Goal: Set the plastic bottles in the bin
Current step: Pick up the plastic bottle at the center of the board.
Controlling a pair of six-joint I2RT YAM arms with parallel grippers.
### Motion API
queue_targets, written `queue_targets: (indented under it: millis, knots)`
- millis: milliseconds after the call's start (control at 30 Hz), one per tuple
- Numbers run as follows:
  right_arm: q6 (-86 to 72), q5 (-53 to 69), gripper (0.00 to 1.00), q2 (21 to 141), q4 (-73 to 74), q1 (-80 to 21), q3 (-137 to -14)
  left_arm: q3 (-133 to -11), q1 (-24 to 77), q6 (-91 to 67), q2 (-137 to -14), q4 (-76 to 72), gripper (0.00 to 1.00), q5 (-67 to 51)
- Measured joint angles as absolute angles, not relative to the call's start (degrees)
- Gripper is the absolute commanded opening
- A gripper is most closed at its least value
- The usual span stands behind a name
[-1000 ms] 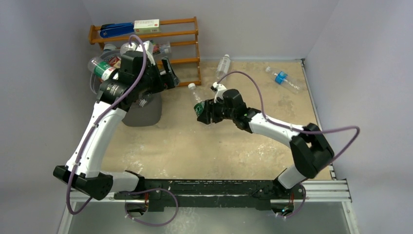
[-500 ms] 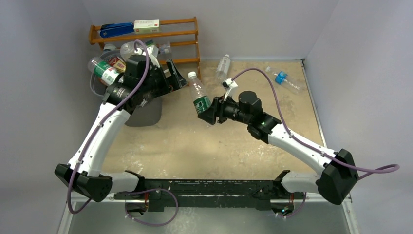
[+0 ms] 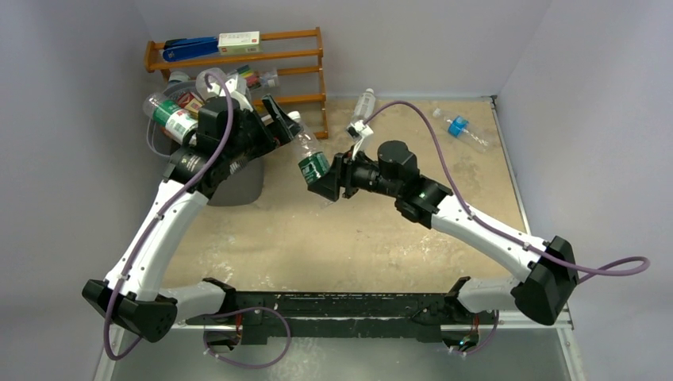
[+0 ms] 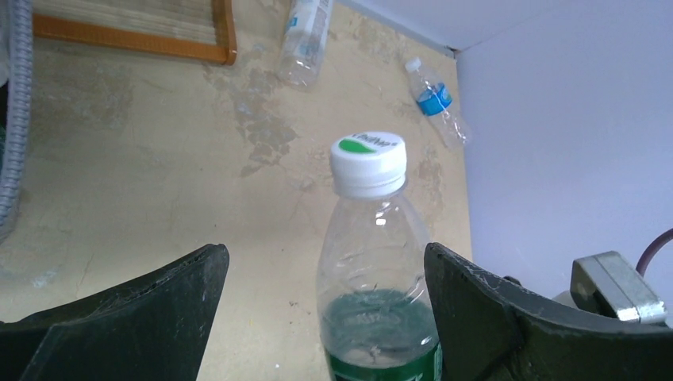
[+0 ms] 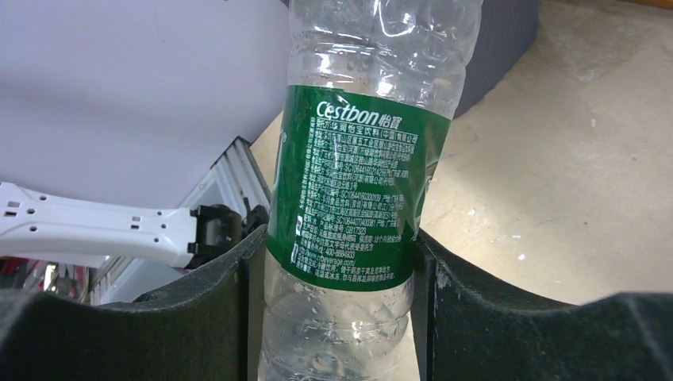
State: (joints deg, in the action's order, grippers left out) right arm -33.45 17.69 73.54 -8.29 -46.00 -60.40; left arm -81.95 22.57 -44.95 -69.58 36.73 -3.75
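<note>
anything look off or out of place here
The bin looks overfull: heaped bottles stick out past its rim. A clear bottle and a blue-labelled bottle lie loose at the far edge of the table.

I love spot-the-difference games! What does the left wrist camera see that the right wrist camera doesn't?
Only the left wrist view shows the white cap with its green patch, the open left gripper, and two more bottles lying on the table: a see-through plastic bottle near the orange wooden rack and a blue-labelled plastic bottle. Only the right wrist view shows the white writing on the green label, the right gripper clamped around that label, and a white arm segment. Both show the same clear plastic bottle with a green label.
</note>
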Motion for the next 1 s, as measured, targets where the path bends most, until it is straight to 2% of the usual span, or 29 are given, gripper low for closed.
queue_targets:
  millis: [367,400,500,667,733,767,833,867,933,1000]
  knots:
    - [-32.4,17.5,0.53,76.2,-6.3,-51.0,-64.8,-81.6,22.6,-46.0,-68.1,35.1,0.93,0.7]
    - [-32.4,17.5,0.53,76.2,-6.3,-51.2,-65.0,-81.6,22.6,-46.0,-68.1,35.2,0.89,0.9]
    - [-32.3,17.4,0.53,76.2,-6.3,-51.6,-65.4,-81.6,22.6,-45.9,-68.2,35.7,0.7,1.8]
    - [-32.3,17.5,0.54,76.2,-5.6,-52.1,-65.5,-83.4,22.7,-45.4,-69.0,38.1,0.31,3.2]
    - [-32.0,17.3,0.55,76.3,-5.5,-52.3,-65.6,-84.5,22.9,-46.0,-69.3,38.9,0.22,3.5]
    - [-31.8,17.1,0.57,76.4,-5.6,-52.4,-65.8,-85.2,23.0,-46.7,-69.5,39.2,0.2,3.7]
    - [-31.4,17.1,0.7,76.9,-5.7,-52.4,-66.6,-86.6,23.0,-47.1,-69.8,39.9,0.14,4.4]
    - [-31.2,17.1,0.75,76.9,-5.7,-52.4,-67.0,-87.3,23.0,-47.2,-70.0,40.4,0.13,4.7]
    - [-31.0,17.3,0.92,77.2,-5.5,-52.4,-67.9,-89.3,23.0,-46.9,-70.3,41.5,0.13,5.5]
    - [-30.7,17.6,1.0,77.3,-5.3,-52.4,-68.9,-91.9,23.0,-45.2,-70.9,43.2,0.13,7.3]
